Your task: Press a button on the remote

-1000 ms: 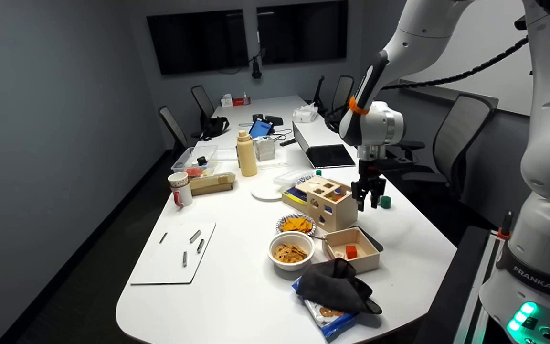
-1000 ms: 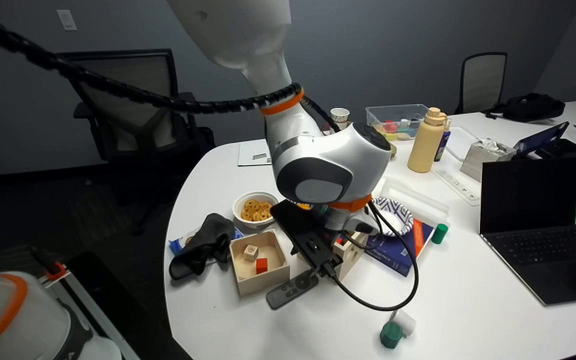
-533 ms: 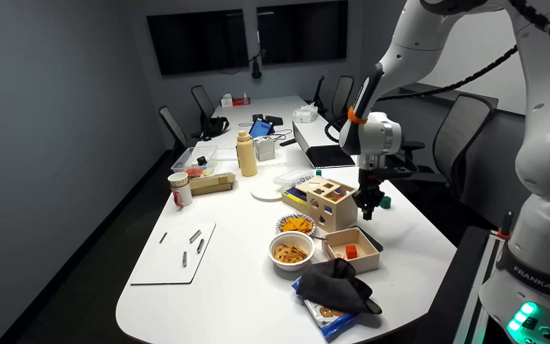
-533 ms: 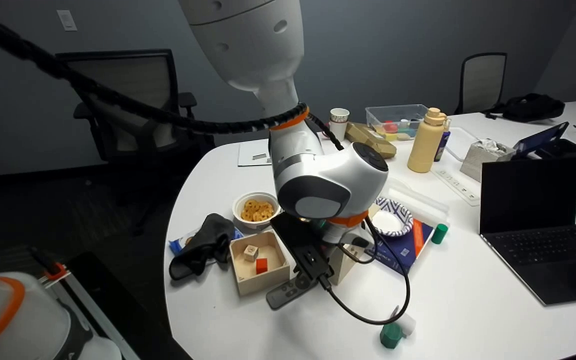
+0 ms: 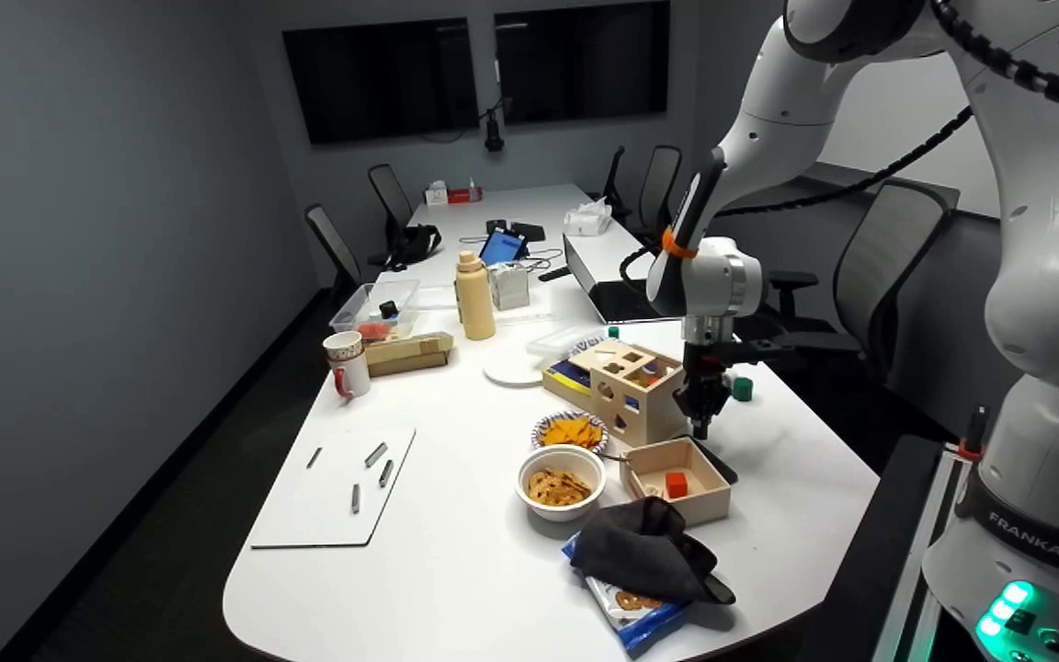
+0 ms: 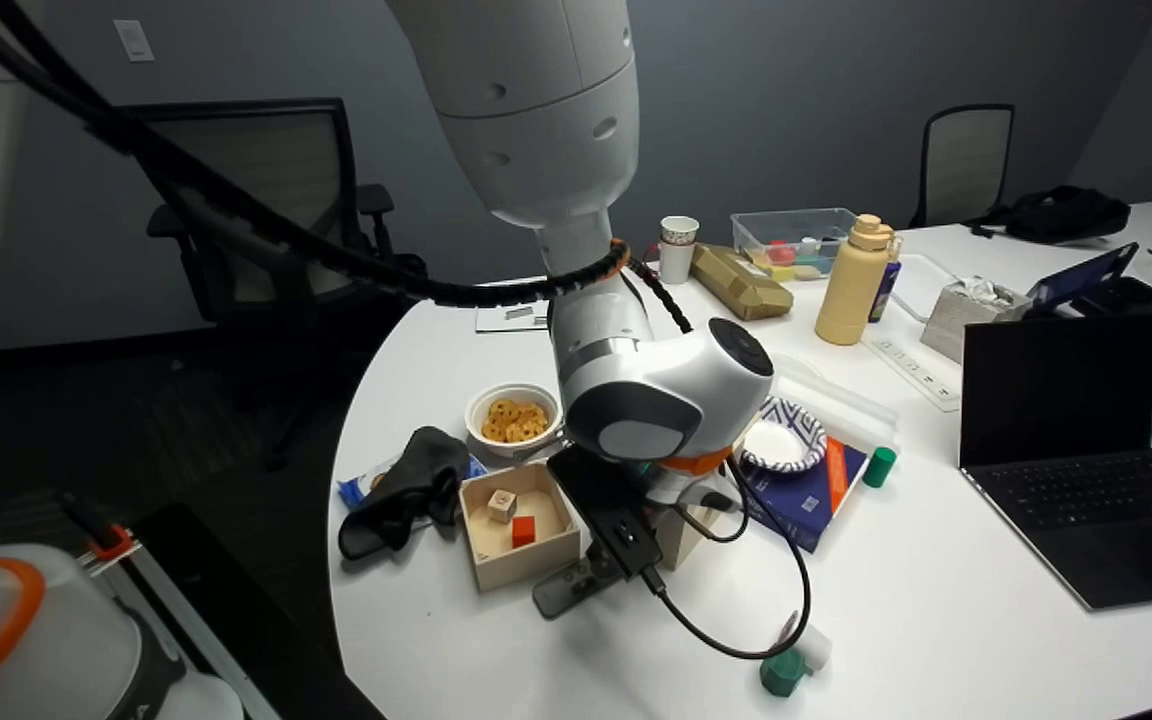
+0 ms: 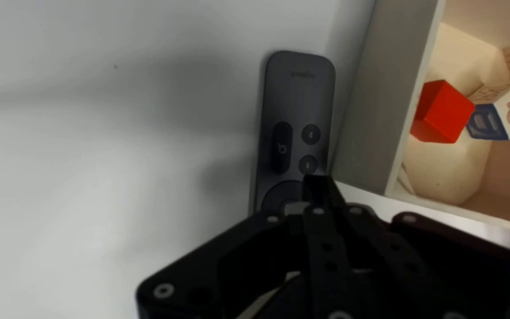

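The dark grey remote [image 7: 297, 102] lies on the white table, its buttons facing up. Its long side runs close along the wooden tray in the wrist view. My gripper [image 7: 318, 184] is shut with its fingertips together and nothing between them. The tips appear over the remote's round pad, just below the small button marked with a line; whether they touch it I cannot tell. In an exterior view the gripper [image 5: 700, 430] hangs low over the far end of the remote [image 5: 716, 462]. The arm covers part of the remote [image 6: 558, 592] in another exterior view.
A wooden tray [image 5: 718, 506] holding a red cube [image 7: 443, 113] and a lettered block stands right beside the remote. The wooden shape-sorter box [image 5: 654, 414] rises close to the gripper. A green cylinder [image 5: 743, 389] and an open laptop [image 6: 1086, 480] are farther along.
The gripper went from open to shut. It came down and now hangs close over the remote. The remote and the tray have stayed in place.
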